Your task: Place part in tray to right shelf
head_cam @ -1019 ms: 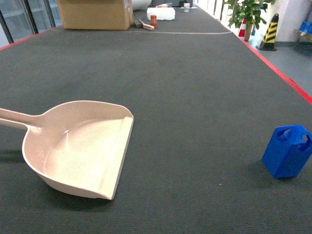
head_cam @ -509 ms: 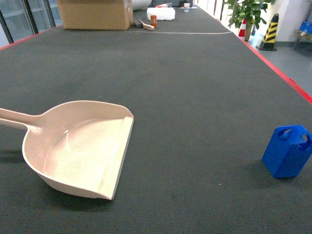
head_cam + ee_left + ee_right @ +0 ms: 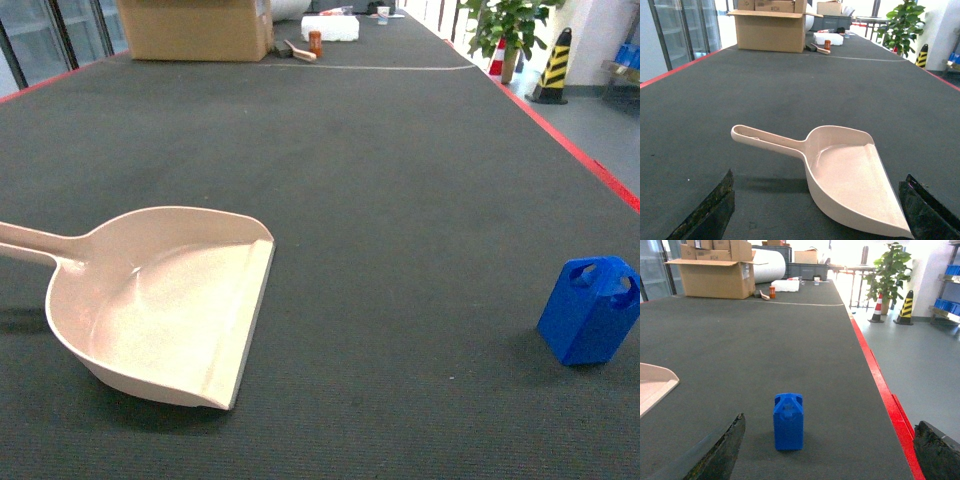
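The beige tray (image 3: 165,305) lies on the dark mat at the left, handle pointing left and flat lip facing right. The small blue part (image 3: 590,310) stands upright near the mat's right edge, far from the tray. Neither gripper shows in the head view. In the left wrist view my left gripper (image 3: 818,176) is open, its fingers (image 3: 715,207) wide apart just short of the tray (image 3: 850,175). My right gripper (image 3: 830,421) is open too, a little behind the part (image 3: 788,421) and not touching it. I can make out the right shelf.
A cardboard box (image 3: 195,28), a white packet (image 3: 330,27) and a small orange bottle (image 3: 315,42) sit at the mat's far end. A red strip (image 3: 880,390) marks the mat's right edge, with floor, a potted plant (image 3: 887,272) and a striped cone (image 3: 905,307) beyond.
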